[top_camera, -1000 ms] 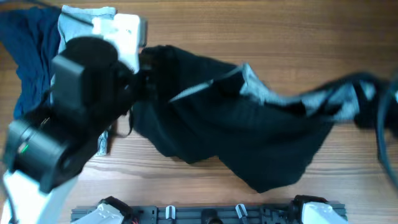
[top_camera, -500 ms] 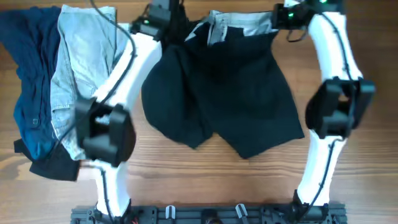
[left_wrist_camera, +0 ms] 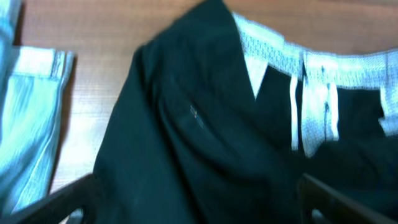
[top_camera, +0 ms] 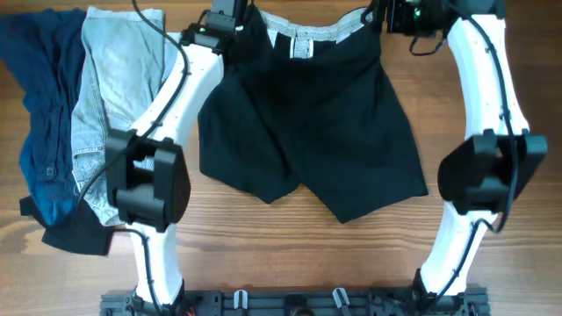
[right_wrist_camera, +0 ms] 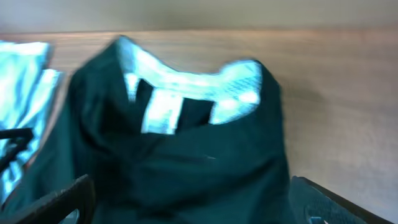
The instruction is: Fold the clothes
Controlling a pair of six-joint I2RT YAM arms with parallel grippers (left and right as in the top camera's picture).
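Black shorts [top_camera: 307, 123] lie spread flat on the wooden table, their light grey waistband [top_camera: 307, 31] at the far edge. My left gripper [top_camera: 233, 22] hovers over the waistband's left corner and my right gripper [top_camera: 386, 16] over its right corner. In the left wrist view the left gripper [left_wrist_camera: 199, 202] is open, its fingers [left_wrist_camera: 68, 199] wide apart above black cloth [left_wrist_camera: 186, 137]. The right gripper [right_wrist_camera: 193, 202] is open too, its fingers [right_wrist_camera: 329, 202] spread over the shorts [right_wrist_camera: 186, 162]. Pale blue jeans [top_camera: 114, 96] and a navy garment [top_camera: 39, 114] lie at the left.
The left arm's elbow [top_camera: 149, 184] hangs over the jeans' right edge, and the right arm's elbow [top_camera: 483, 171] stands just right of the shorts. A dark mounting rail [top_camera: 290, 303] runs along the near table edge. Bare wood [top_camera: 263, 246] shows in front of the shorts.
The shorts, held up bunched near the camera a second ago, have been lowered and laid flat toward the far edge. Both grippers have opened and let go of the waistband.
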